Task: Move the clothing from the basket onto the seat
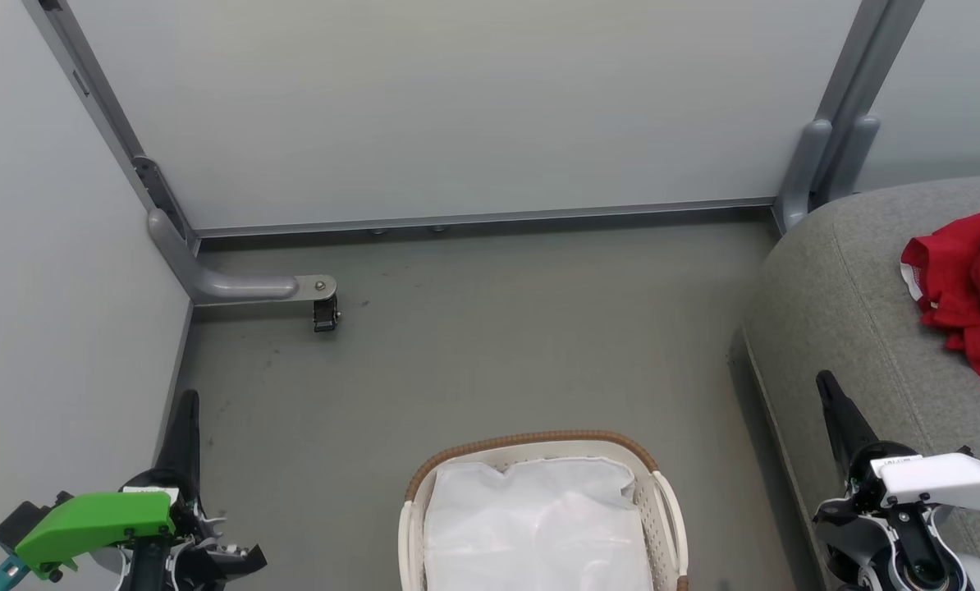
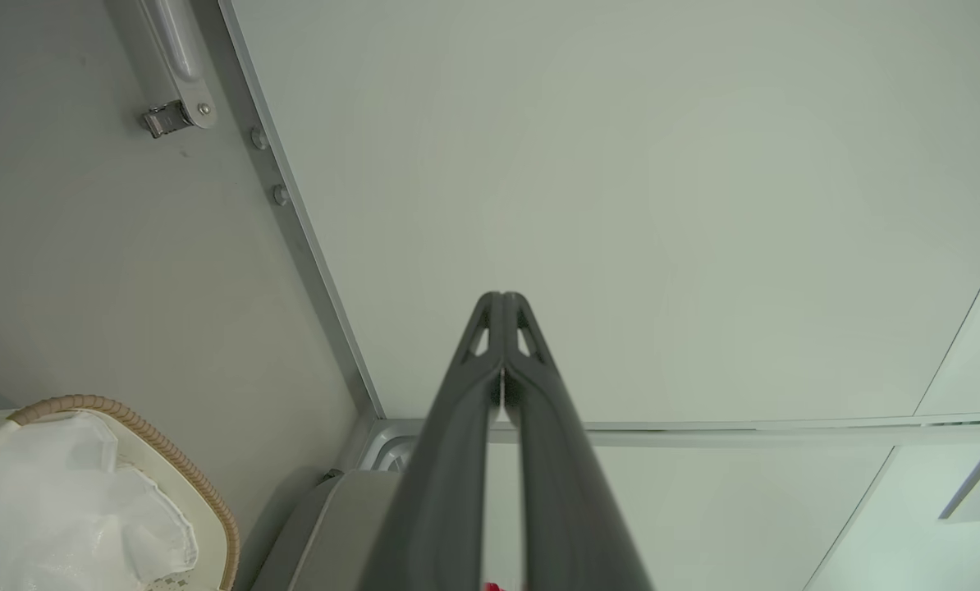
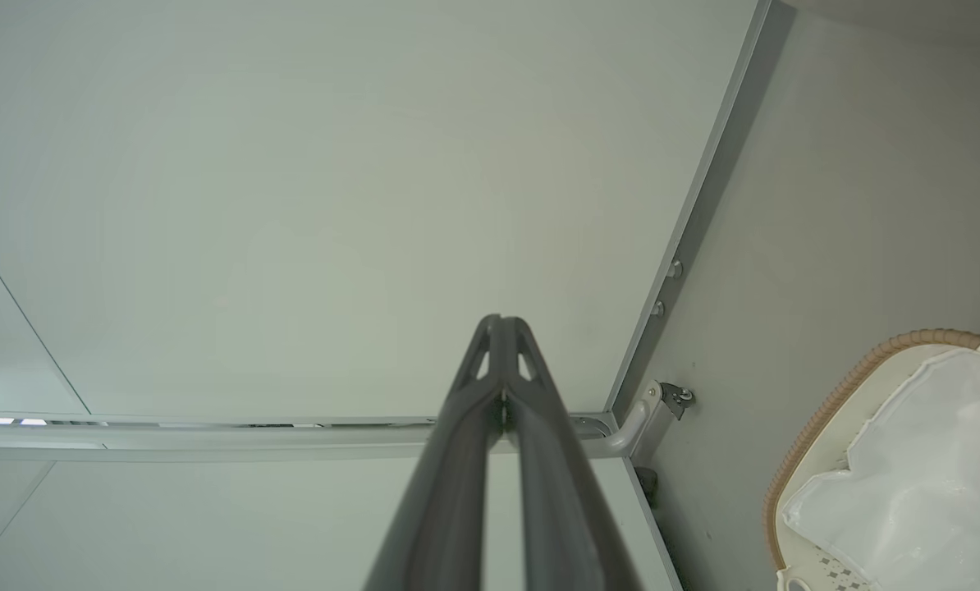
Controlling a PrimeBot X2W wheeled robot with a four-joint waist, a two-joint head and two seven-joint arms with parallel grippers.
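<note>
The bright red jersey (image 1: 970,291) lies crumpled on the grey seat cushion (image 1: 851,304) at the right edge of the head view. At the bottom centre stands the cream basket (image 1: 424,484) with its brown woven rim, holding just its white liner (image 1: 531,517). My left gripper (image 1: 188,400) rests at the lower left, fingers together and holding nothing; the left wrist view shows its tips (image 2: 502,297) touching. My right gripper (image 1: 825,379) points up beside the seat's front edge, likewise shut and empty, tips (image 3: 501,320) closed in the right wrist view.
Pale partition walls (image 1: 457,107) enclose the grey floor (image 1: 498,328) on the left and far sides. A grey metal foot with a small black caster (image 1: 324,313) juts from the far left corner. A metal post (image 1: 826,164) stands in the far right corner behind the seat.
</note>
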